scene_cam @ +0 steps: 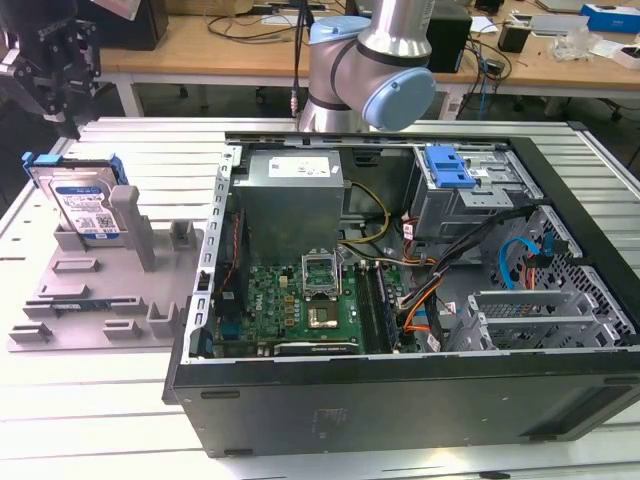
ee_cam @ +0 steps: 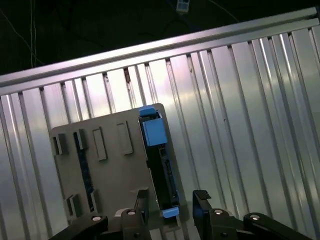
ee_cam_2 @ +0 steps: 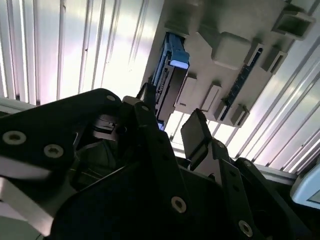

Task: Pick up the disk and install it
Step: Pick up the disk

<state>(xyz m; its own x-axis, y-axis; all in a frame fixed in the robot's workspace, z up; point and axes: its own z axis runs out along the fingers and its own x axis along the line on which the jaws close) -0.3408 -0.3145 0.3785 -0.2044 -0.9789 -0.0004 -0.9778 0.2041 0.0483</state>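
So, other stuff first: an open PC case point(scene_cam: 400, 410) takes up most of the counter point(scene_cam: 80, 420) toward the exterior view's right, side panel off. Inside are a grey power-supply box point(scene_cam: 295, 185) at the back, a green motherboard point(scene_cam: 295, 305) in front of it, and a drive cage w/ a blue latch point(scene_cam: 450, 170) further to the exterior view's right, w/ orange, blue and black cables point(scene_cam: 432, 292) strung btwn them. The arm point(scene_cam: 370, 60) rises behind the case. On the exterior view's left of the case lies a grey fixture plate point(scene_cam: 100, 300) w/ posts and slots. The disk point(scene_cam: 82, 200) stands on edge in it, leaning back a bit. A tall grey post point(scene_cam: 128, 215) rises right at its near corner, partly overlapping it. The claw point(scene_cam: 62, 112) hangs above the disk, apart from it, released and gripping nothing. In the first wrist view its two black fingers point(ee_cam: 201, 200) stand spread, w/ the disk beyond, in line w/ the gap. Disk itself: flat silver-grey slab, white-and-blue label facing the exterior camera, blue carrier rail round the edges. Edge-on in both wrist views it's a thin dark strip w/ a blue tab at each end. The counter is pale ribbed aluminium w/ long grooves and plenty of glare. Behind it are wooden desks point(scene_cam: 200, 45) w/ cables and boxes, dark underneath.
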